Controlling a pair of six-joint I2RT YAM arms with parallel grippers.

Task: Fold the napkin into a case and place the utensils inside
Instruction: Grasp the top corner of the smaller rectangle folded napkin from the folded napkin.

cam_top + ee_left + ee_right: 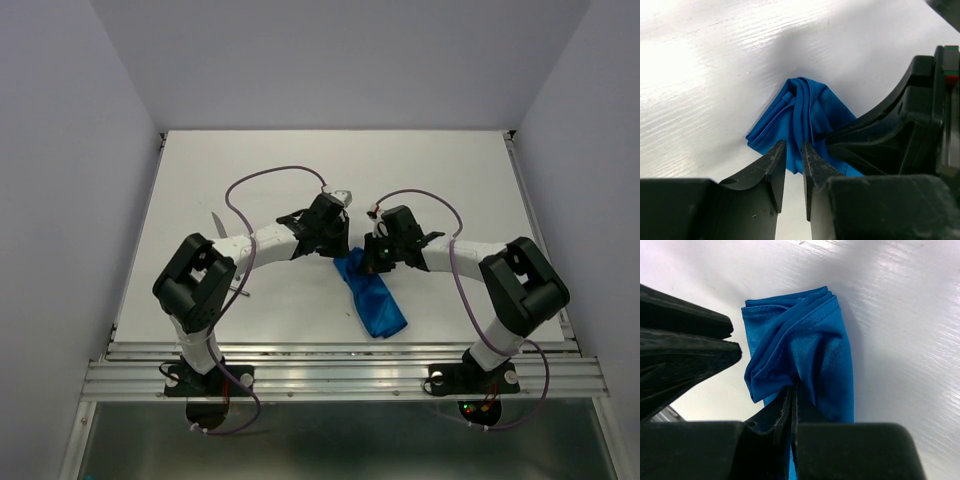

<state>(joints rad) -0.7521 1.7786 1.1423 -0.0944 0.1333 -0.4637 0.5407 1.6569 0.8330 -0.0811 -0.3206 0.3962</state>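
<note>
The napkin point(370, 298) is seen bunched into a narrow strip on the desk point(290, 165), its long axis running from between the two arms towards the near right. Both grippers are set at its far end. The right gripper point(792, 397) is clenched on a fold there. The left gripper point(794, 152) is placed just beside it, jaws narrowly parted at the cloth's edge; whether cloth is pinched cannot be told.
</note>
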